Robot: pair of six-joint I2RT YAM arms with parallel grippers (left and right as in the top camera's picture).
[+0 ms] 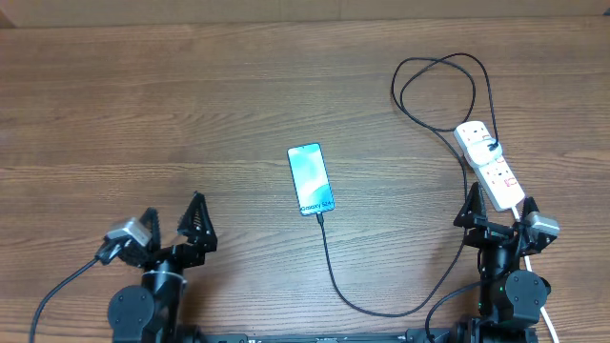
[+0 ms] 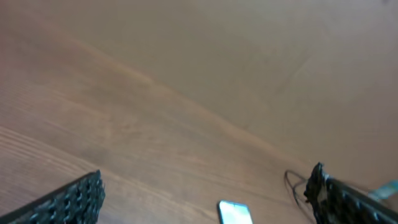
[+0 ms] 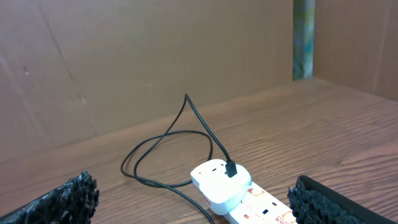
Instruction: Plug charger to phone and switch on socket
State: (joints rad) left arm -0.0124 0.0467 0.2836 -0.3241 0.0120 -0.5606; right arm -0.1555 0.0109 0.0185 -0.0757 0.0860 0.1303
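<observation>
The phone lies screen up mid-table, its lit screen reading "Galaxy S24+"; its top edge also shows in the left wrist view. The black charger cable runs from the phone's near end, curves right and loops at the far right to the white plug head, seated in the far end of the white socket strip. The right wrist view shows the plug head on the strip. My left gripper is open and empty at the front left. My right gripper is open, just near of the strip.
The strip's thick white cord runs off the front right beside the right arm base. A brown cardboard wall stands behind the table's far edge.
</observation>
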